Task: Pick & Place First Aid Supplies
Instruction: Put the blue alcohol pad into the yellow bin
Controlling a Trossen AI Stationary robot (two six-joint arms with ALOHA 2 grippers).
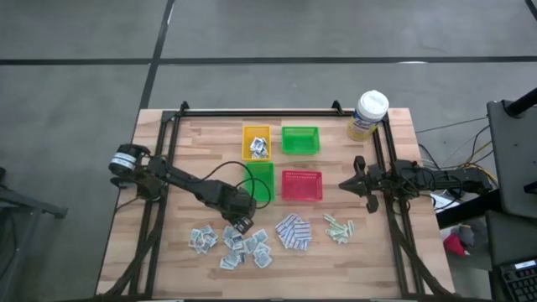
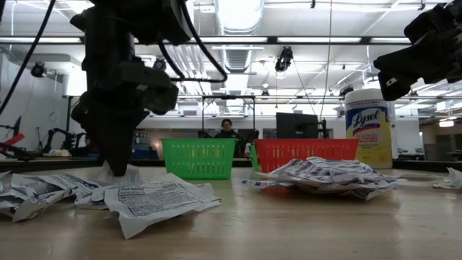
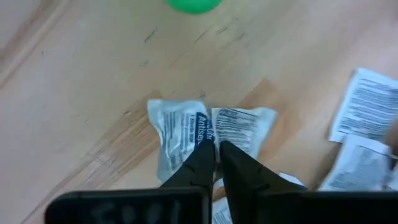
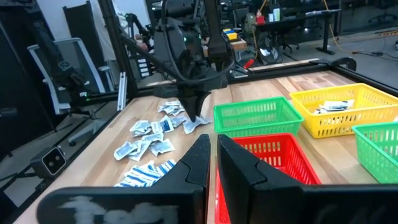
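Observation:
A pile of white-grey sachets (image 1: 231, 243) lies on the wooden table near its front left. My left gripper (image 3: 217, 152) stands over the pile's far edge, pointing steeply down. It is shut on one white-grey sachet (image 3: 205, 127). The same gripper (image 4: 196, 115) shows beyond the trays in the right wrist view. Blue-and-white pads (image 1: 292, 231) and pale green strips (image 1: 338, 226) lie to the right of the pile. My right gripper (image 1: 346, 183) waits shut and level at the table's right side, touching nothing. My left gripper pinches the sachet at its middle (image 3: 210, 134) between its two fingers, coming from above and pointing steeply down. The packet is puckered into a crease at the fingertips. Both of its ends spread out on the wood to either side.
A yellow tray (image 1: 257, 141) holding a few sachets and a green tray (image 1: 299, 138) stand at the back. A second green tray (image 1: 260, 179) and a red tray (image 1: 301, 184) stand in front of them. A yellow canister (image 1: 367, 115) stands at the far right corner.

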